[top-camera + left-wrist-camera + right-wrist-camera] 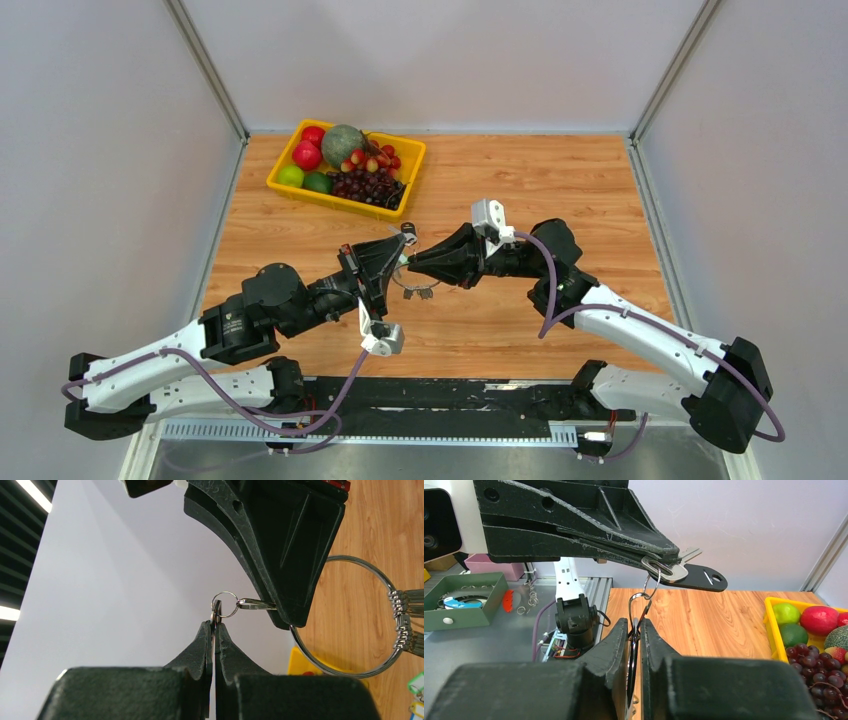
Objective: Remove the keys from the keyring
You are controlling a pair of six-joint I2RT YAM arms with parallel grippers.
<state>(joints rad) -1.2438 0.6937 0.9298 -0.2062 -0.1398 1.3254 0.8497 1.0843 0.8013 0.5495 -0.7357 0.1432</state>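
My left gripper [397,262] is shut on one of the keys [216,613], seen edge-on in the left wrist view. In the right wrist view this key [676,570] is silver and has a black tag [700,578]. A small split ring [224,604] and a metal clip [255,604] link the key to the large silver keyring [318,660]. My right gripper [636,625] faces the left one tip to tip, and the clip runs in between its fingers. Its jaws are shut on the keyring [633,660], seen edge-on between them. Several more clips [400,620] hang on the loop, their keys out of frame.
A yellow basket [420,160] of fruit stands at the back left of the wooden table, close behind the grippers. Coloured tags [416,684] dangle below the ring. Off the table, a green tray [469,597] and loose small rings [526,605] lie beside the arm bases.
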